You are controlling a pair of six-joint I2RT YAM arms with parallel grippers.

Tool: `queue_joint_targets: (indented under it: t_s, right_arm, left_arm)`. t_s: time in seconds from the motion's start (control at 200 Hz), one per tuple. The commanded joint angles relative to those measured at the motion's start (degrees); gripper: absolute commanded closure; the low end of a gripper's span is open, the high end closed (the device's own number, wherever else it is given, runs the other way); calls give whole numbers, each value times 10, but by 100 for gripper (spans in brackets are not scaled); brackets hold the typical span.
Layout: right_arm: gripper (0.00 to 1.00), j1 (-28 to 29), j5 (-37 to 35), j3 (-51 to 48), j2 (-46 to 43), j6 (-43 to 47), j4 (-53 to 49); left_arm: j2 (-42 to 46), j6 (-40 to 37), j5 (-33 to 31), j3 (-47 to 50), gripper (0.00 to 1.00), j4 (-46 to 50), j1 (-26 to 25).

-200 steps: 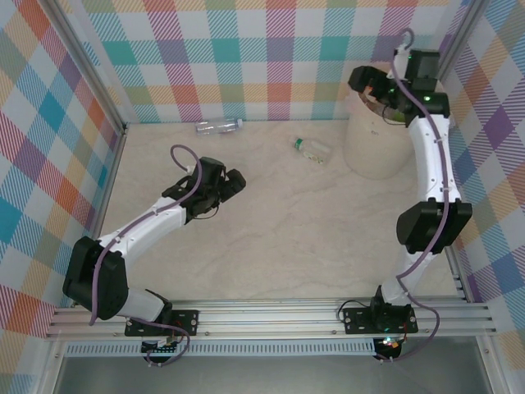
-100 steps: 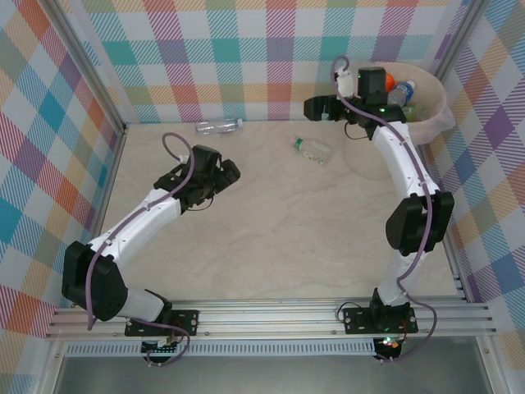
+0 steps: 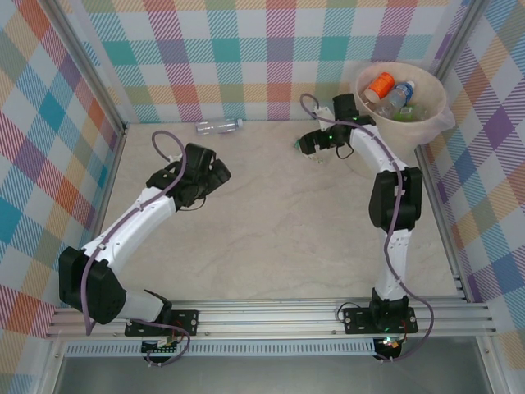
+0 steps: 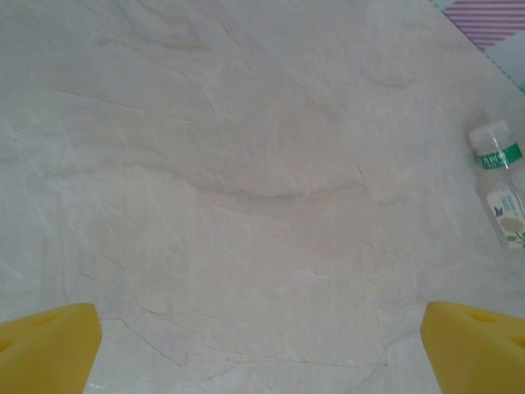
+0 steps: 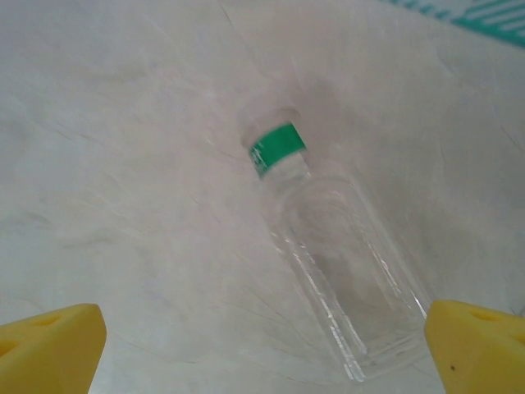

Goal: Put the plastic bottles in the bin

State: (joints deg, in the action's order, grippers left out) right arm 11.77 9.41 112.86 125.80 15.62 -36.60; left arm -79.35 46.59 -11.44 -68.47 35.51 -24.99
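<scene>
Your right gripper (image 5: pixel 262 349) hangs spread over the green-banded clear bottle (image 5: pixel 328 246), which lies near the table (image 3: pixel 271 222) far edge, beside the bin (image 3: pixel 359 89) in the far right corner; your left gripper (image 4: pixel 262 349) is spread too.

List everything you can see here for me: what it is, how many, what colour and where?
plastic bottles on the table: two, clear; one lying by the back wall, one with a green band lying under the right gripper
plastic bottles in the bin: at least three; one orange-labelled, one blue-capped, one greenish
bin: one, cream-beige, far right corner
table: one, pale marble look
walls: multicoloured check, around the table
arms: two, white with black joints; left arm, right arm
left gripper: one, yellow fingertips, open over bare table
right gripper: one, yellow fingertips, open over the green-banded bottle
</scene>
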Motion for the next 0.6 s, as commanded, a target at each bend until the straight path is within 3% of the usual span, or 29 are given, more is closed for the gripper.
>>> queue_joint_targets:
  t_s: [0.0,0.325,0.475,0.595]
  right_arm:
    - [0,9,-60,47,26,56,-26]
    - [0,11,-74,241,174,103,-135]
    - [0,11,-63,257,197,117,-141]
    - [0,12,-64,258,209,123,-144]
  left_arm:
    - [15,-70,72,28,0,-61,8]
    - [14,-252,218,53,0,-130,-1]
    - [28,-315,229,85,0,-215,-25]
    - [3,-377,223,62,0,-214,-46]
